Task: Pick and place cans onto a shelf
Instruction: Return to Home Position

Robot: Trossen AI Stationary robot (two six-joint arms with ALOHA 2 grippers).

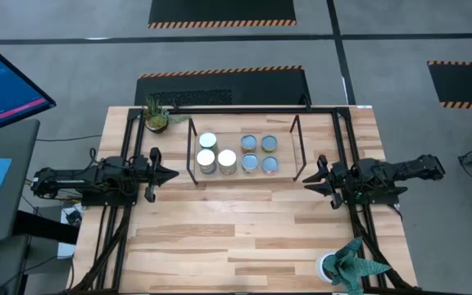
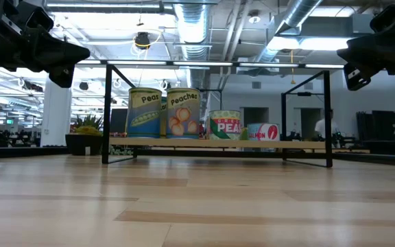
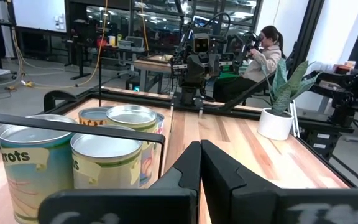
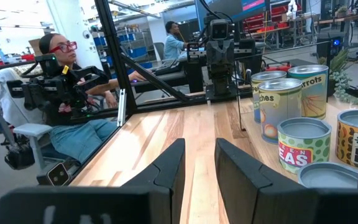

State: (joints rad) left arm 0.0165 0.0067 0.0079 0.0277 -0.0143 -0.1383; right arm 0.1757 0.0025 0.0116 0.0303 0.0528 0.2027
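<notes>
Cans (image 1: pixel 227 161) stand grouped on the shelf (image 2: pixel 300 145) on the worktop (image 1: pixel 244 229), seven by our count from above. We see the left hand (image 1: pixel 169 174) hovering just beside the shelf's left end, fingers pressed together, holding nothing; the right hand (image 1: pixel 308 182) hangs near the other end, fingers narrowly parted, likewise empty.

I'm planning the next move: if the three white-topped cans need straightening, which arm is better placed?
Left, probably. The left claw sits beside the shelf end holding the white-topped cans; the right claw faces the far end.
</notes>
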